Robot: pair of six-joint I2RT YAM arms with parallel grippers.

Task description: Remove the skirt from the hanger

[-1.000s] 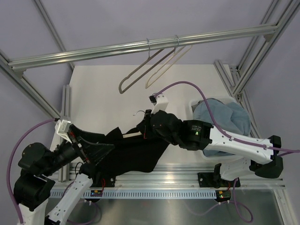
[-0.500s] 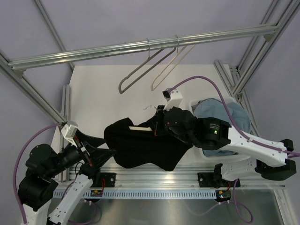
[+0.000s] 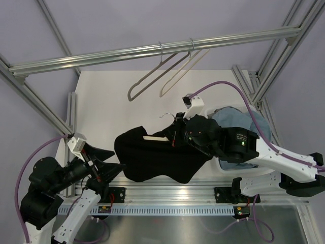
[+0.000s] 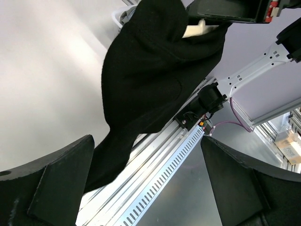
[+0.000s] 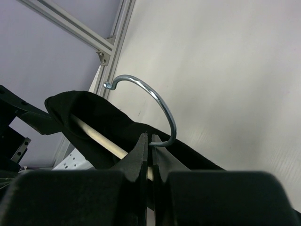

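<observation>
The skirt (image 3: pixel 157 160) is dark, nearly black fabric draped over the hanger (image 3: pixel 155 138). It hangs just above the table's front edge. Of the hanger only a pale bar and the metal hook (image 3: pixel 167 116) show. My right gripper (image 3: pixel 175 133) is shut on the hanger at the base of the hook. The wrist view shows the fingers (image 5: pixel 149 139) pinched there under the hook (image 5: pixel 160 101). My left gripper (image 3: pixel 104 160) is wide open and empty, just left of the skirt and apart from it. Its wrist view (image 4: pixel 146 188) shows the skirt (image 4: pixel 150 70) ahead.
A grey-taupe hanger (image 3: pixel 152 79) and a cream hanger (image 3: pixel 179 73) hang on the overhead rail (image 3: pixel 101 56). Blue jeans (image 3: pixel 254 124) are heaped at the right behind my right arm. An aluminium rail (image 3: pixel 177 190) runs along the table's front edge.
My right gripper has carried the hanger and skirt to the right. My left gripper has stayed open at the skirt's left and come down a little.
</observation>
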